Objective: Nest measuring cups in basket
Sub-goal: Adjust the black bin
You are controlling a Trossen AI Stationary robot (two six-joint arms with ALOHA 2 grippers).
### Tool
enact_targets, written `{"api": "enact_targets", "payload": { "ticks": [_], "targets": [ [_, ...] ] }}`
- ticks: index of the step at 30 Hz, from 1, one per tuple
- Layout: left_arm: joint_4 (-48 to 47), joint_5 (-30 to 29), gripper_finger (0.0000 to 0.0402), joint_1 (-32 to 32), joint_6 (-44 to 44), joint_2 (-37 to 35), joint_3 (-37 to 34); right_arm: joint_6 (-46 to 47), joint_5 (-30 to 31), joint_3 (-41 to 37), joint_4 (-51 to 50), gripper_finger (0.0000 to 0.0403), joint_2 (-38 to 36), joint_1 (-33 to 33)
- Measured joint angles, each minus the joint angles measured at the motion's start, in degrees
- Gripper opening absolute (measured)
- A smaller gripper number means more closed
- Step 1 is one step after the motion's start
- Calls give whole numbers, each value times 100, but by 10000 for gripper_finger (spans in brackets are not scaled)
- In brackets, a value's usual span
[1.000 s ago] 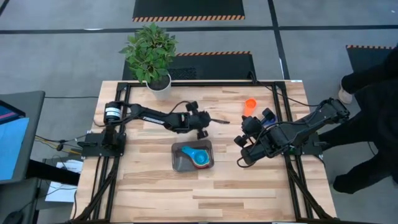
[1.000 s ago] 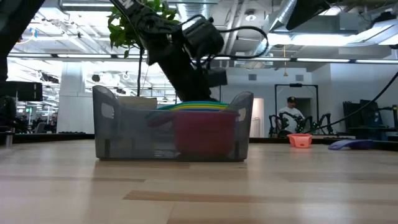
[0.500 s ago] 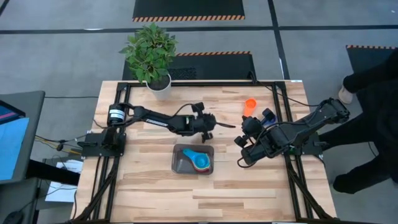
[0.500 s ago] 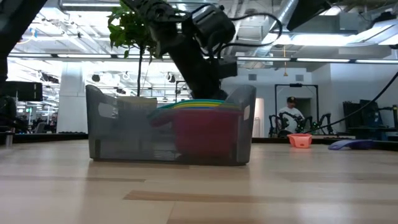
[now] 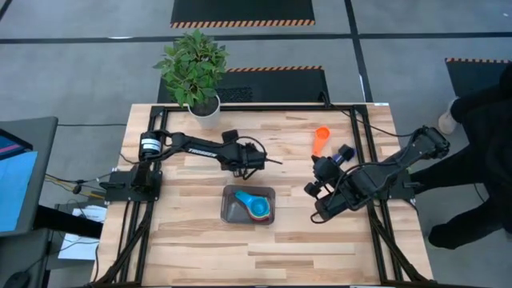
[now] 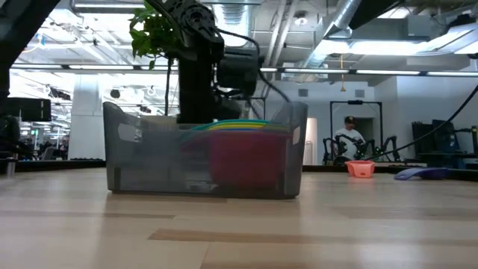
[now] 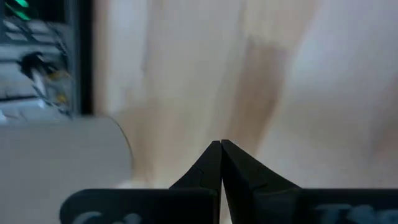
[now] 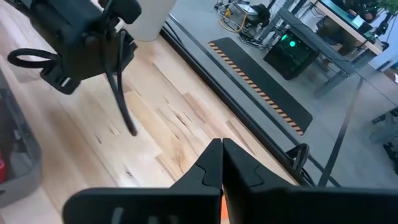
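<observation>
Since the earlier frames, the left gripper (image 5: 276, 162) has moved a little left at upper centre of the high view, beyond the basket, and its arm has folded toward the plant. Its fingers (image 7: 219, 163) are pressed together on nothing. The basket shifted slightly between the two earlier high views and now sits at lower centre of the table, free of both arms.

The right gripper (image 5: 314, 158) has moved a little down the frame at right of centre. Its fingers (image 8: 219, 163) have finished closing, tip to tip, with nothing between them.

Judgement: the left arm's position clear of the basket suggests a placement is complete. The nested cups (image 5: 254, 205) lie in the basket's right half, light blue uppermost. The orange cup (image 5: 321, 138) is outside the basket at upper right of the table, and a blue cup (image 6: 418, 173) lies near it in the low view. At least two cups therefore remain to be nested.

Hidden or unclear:
- The number of cups in the stack cannot be counted. The low view shows only red at the bottom and thin yellow, green and blue rims through the basket wall.
- In the high view the blue cup is hard to separate from the right arm.
- The left wrist view is blurred and shows wood, the closed fingers, the white plant pot, and the black frame with floor and equipment beyond it.
- A person at the right edge of the high view is cut off.
</observation>
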Motion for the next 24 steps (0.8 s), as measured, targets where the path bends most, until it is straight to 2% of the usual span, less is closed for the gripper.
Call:
{"api": "enact_targets", "payload": {
  "ticks": [4,9,13,15,21,24],
  "targets": [
    [-398,469,0,-74,-398,0,-6,1,2,0,0,18,0,25],
    [-431,1052,0,-247,-555,0,-6,3,3,0,-1,34,-2,18],
    [-386,1076,0,-368,-609,0,-6,4,3,0,0,37,0,16],
    [-390,776,0,-405,-609,0,-6,6,3,0,0,34,-2,14],
    [-366,-730,0,-267,-406,0,41,21,3,0,31,20,0,14],
    [-386,-1165,0,-129,-326,0,282,21,3,0,37,18,0,14]
  ]
}}
